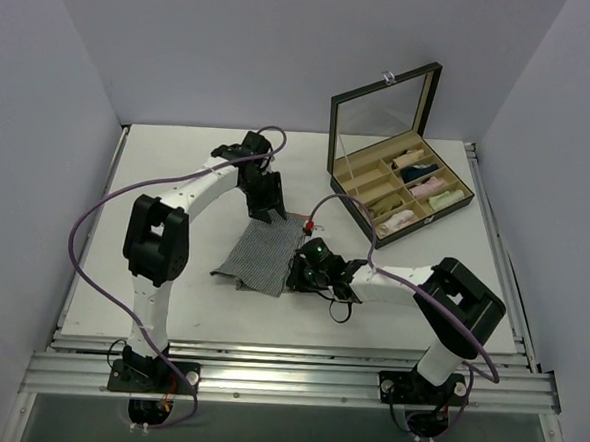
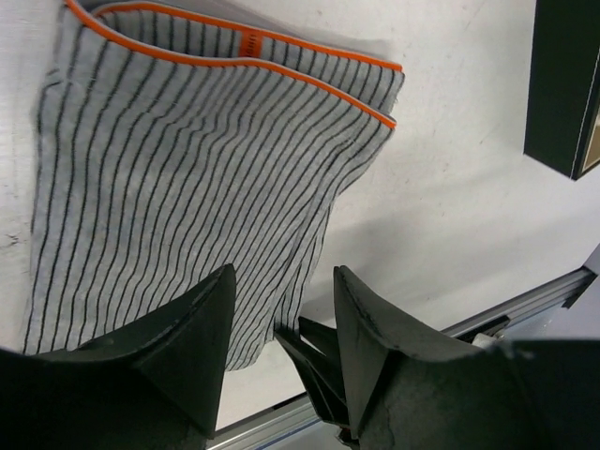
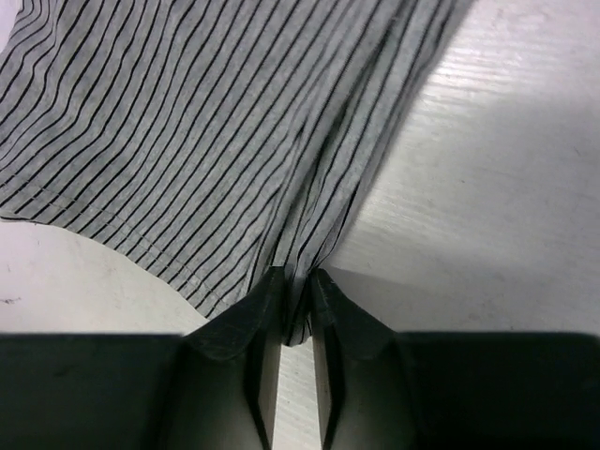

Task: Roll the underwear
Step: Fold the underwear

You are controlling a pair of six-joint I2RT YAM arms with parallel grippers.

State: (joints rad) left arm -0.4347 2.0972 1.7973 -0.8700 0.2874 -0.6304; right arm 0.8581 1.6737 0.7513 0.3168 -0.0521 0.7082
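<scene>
1. Where the underwear lies, about the middle of the tabletop between the two arms, it is spread flat and not yet rolled. An open box of small rolled garments stands well apart toward the far right corner.
2. Grip: the right fingers are closed almost together on a bunched fold at the underwear's edge nearest the right arm. The cloth is pinched between them and puckers into pleats running away from the grip.
3. Free arm: the left fingers stand apart with nothing between them, over the underwear's far edge. Whether their tips touch the cloth cannot be told.
4. Material: thin grey knit, matte, with fine dark pinstripes. An orange-trimmed waistband shows as two layers, one lying on the other. The outline is roughly rectangular with soft, wavy hems.
5. Handling, as a judgement: light, limp and without stiffness. It will sag and crease wherever lifted and should not slip readily from a firm pinch. It does not look fragile.
6. Hold, as a judgement: a single pinch gathers the cloth, so an even roll probably calls for both corners of one edge, taken through all layers and turned over together.
7. Risk: the layers may separate, or the roll may run skewed, if only one side is drawn.
</scene>
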